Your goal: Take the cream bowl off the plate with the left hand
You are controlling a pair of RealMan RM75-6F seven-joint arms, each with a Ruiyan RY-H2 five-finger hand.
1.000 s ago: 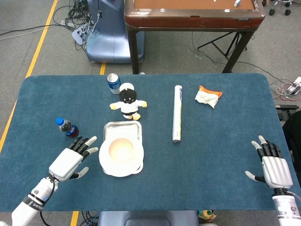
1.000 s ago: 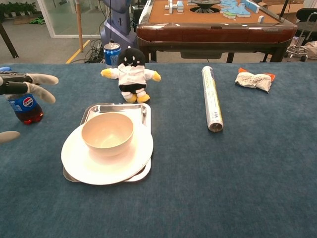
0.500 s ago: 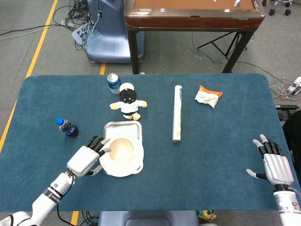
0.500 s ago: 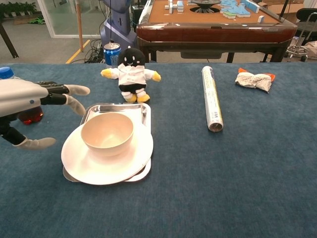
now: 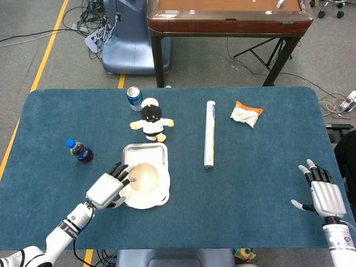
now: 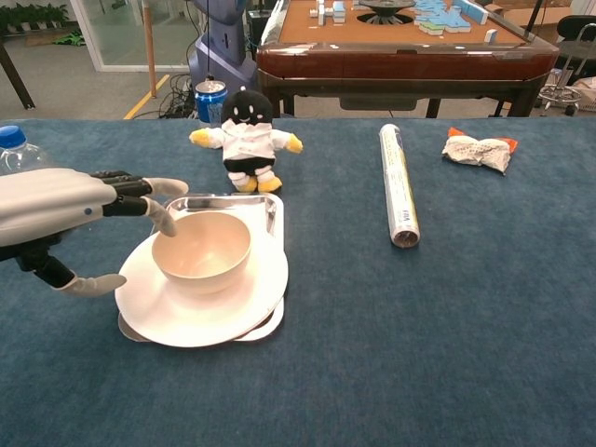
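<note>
The cream bowl (image 5: 144, 177) (image 6: 202, 250) stands upright on a white plate (image 5: 150, 197) (image 6: 237, 303), which lies on a metal tray (image 5: 146, 150) (image 6: 228, 205). My left hand (image 5: 109, 187) (image 6: 65, 209) is at the bowl's left side, open, fingers spread toward the rim and the thumb low over the plate's left edge. Its fingertips (image 6: 168, 222) are at the bowl's rim; contact cannot be told. My right hand (image 5: 324, 194) hovers open near the table's front right corner, seen only in the head view.
A cola bottle (image 5: 79, 151) (image 6: 14, 149) stands left of the tray, behind my left hand. A plush doll (image 5: 151, 119) (image 6: 246, 138) and a blue can (image 5: 134, 98) (image 6: 210, 99) sit behind the tray. A foil roll (image 5: 209, 133) (image 6: 398, 182) and a snack packet (image 5: 246, 113) (image 6: 479, 150) lie to the right.
My left hand has moved right from the bottle's side to the bowl's left rim, over the plate's edge. The bowl and my right hand have stayed put.
</note>
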